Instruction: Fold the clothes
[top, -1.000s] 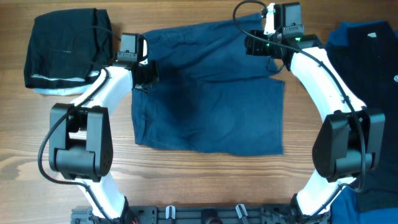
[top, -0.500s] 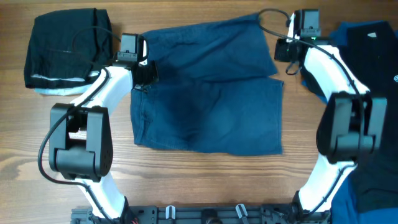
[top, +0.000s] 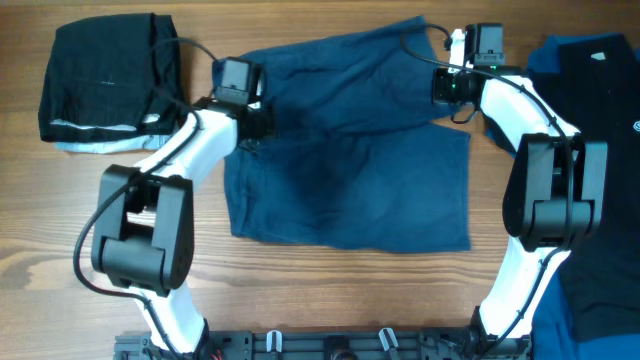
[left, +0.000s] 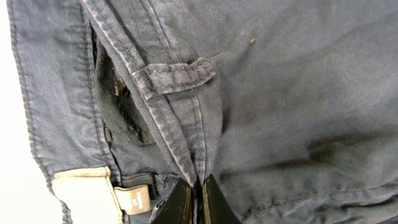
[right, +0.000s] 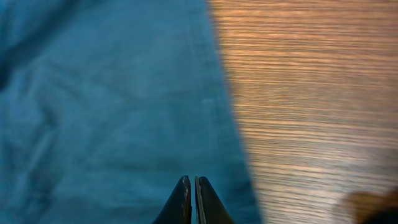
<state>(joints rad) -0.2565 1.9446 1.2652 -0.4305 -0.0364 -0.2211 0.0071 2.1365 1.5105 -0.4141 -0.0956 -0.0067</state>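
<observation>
Left gripper (left: 198, 185) pinching a waistband fold of the shorts (top: 350, 170) at far left, right gripper (right: 191, 182) clenched shut over their far-right edge.

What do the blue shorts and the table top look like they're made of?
Shorts: probably woven cotton, matte and slightly faded; paler stitched seams, a sewn belt loop and soft creases suggest it. Table: wood or wood-look laminate with a light satin sheen; straight grain lines run across it, but which one is unclear.

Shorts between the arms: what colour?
Dark blue shorts, shown best in the overhead view.
</observation>
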